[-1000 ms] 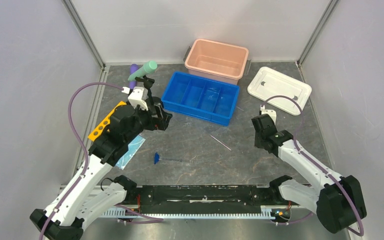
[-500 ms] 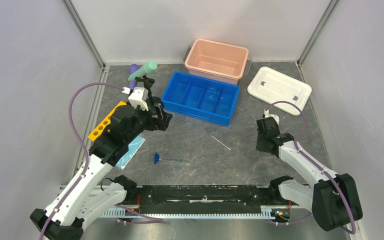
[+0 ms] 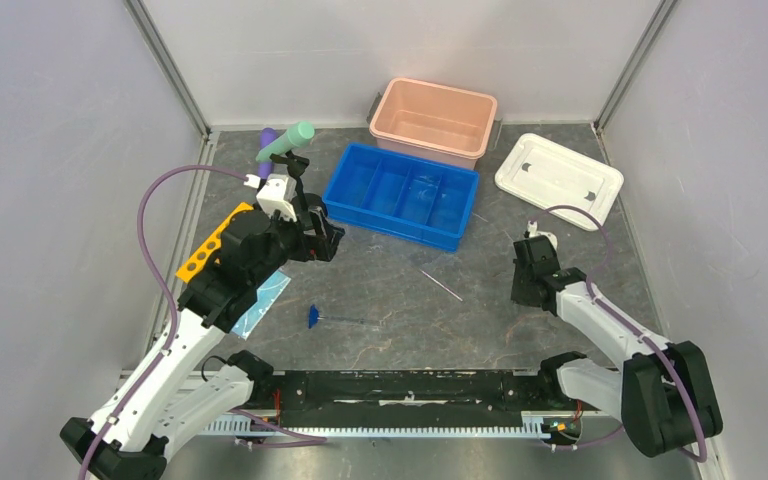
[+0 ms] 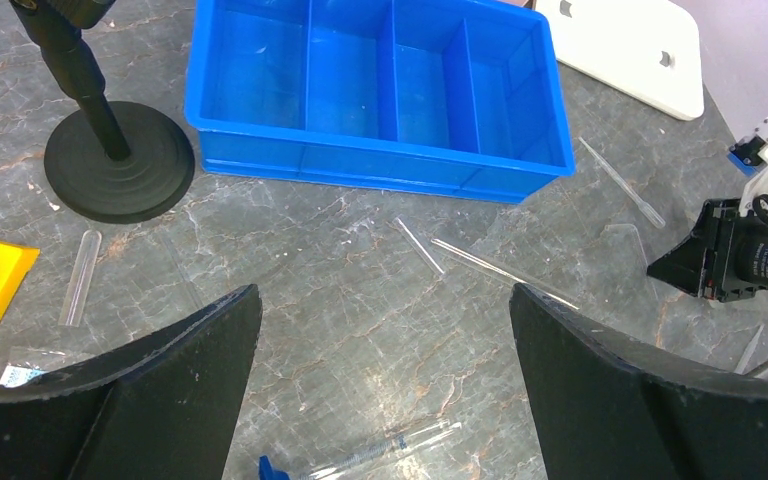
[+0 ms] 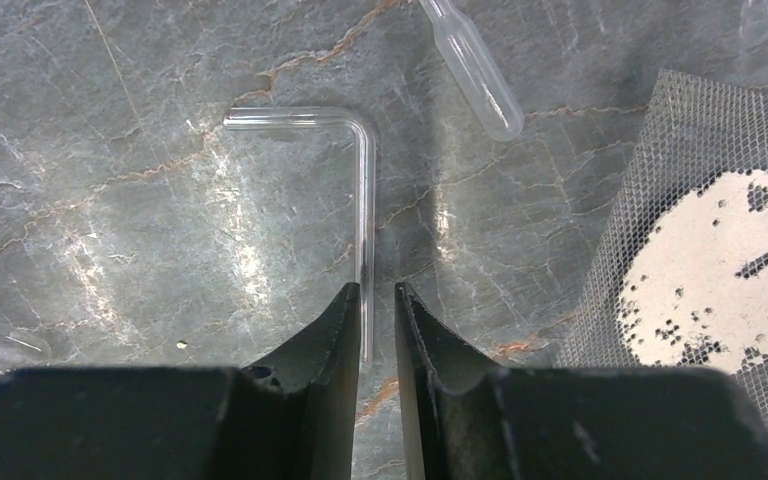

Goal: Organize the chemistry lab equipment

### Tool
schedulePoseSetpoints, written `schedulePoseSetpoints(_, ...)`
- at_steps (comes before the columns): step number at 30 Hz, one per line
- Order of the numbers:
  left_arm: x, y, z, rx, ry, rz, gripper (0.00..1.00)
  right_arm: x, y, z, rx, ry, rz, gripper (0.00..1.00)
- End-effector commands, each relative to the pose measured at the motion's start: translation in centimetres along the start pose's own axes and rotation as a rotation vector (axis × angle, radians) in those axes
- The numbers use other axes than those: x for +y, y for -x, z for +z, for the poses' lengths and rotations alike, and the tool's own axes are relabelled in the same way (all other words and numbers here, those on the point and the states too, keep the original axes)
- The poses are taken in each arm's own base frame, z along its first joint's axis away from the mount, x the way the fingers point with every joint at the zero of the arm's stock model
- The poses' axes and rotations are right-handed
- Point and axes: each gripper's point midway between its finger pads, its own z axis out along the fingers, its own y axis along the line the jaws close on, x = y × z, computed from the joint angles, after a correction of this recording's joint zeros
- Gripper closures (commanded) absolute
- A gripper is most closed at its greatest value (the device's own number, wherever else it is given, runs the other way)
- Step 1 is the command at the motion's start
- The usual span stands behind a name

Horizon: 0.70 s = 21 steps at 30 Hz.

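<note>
Nearest, one blue-based graduated cylinder flat on the table [image 3: 390,290]. Farther right, right gripper [image 5: 377,300] narrowly parted astride one bent glass tube [image 5: 364,200], not clamped; alongside, one pipette [image 5: 472,68], one mesh square [image 5: 720,250]. Mid-table, one rod [image 3: 441,284]. Leftward, left gripper [image 4: 382,300] spread wide, holding nothing. Beyond, one yellow rack [image 3: 205,250], one clamp stand [image 4: 118,160], two tubes [image 3: 285,143], one tray [image 4: 380,165].

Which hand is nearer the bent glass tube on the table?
Right. The right hand straddles the long leg of the bent glass tube; the left hand hovers open, well off to its left, near the blue tray.
</note>
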Motion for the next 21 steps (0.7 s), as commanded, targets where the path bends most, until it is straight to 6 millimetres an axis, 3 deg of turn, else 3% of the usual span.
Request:
schedulePoseSetpoints(1,-0.1,1.0,-0.1,-0.045,-0.007,0.019,0.00,0.6,0.0,0.4,-0.001,0.026,0.010,0.76)
schedulePoseSetpoints(10,-0.2,1.0,0.0,-0.043,-0.012,0.018,0.00,0.2,-1.4,1.0,0.033,0.018,0.014,0.84)
schedulePoseSetpoints(21,-0.3,1.0,0.0,-0.043,-0.014,0.020,0.00,1.0,0.2,0.3,0.000,0.051,0.015,0.96)
